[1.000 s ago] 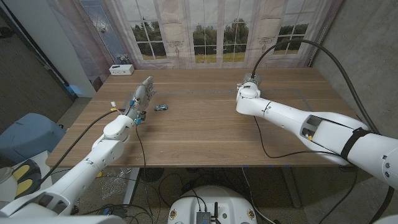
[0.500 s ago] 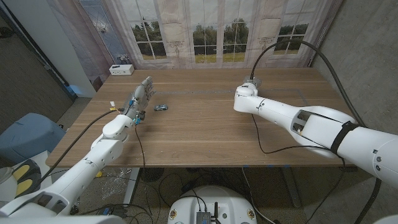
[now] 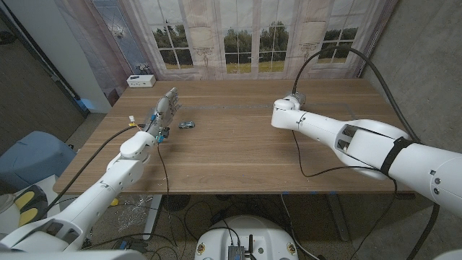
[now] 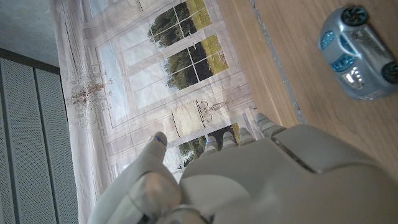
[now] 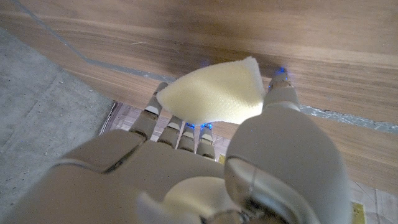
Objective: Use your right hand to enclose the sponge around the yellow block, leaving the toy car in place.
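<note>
Quick count of what was on the table [image 3: 238, 152]: one pale yellow sponge [image 5: 211, 94], one small silver-blue toy car [image 3: 187, 125], and one little white box [image 3: 141, 81] sitting at the far left corner. Two robot hands were in the shot, a left hand [image 3: 163, 115] and a right hand [image 3: 292, 101]. Couldn't spot enough to count any blocks.

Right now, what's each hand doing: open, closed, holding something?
Left hand: open, fingers apart, holding nothing, beside the toy car.
Right hand: holding the sponge in its fingers.
</note>
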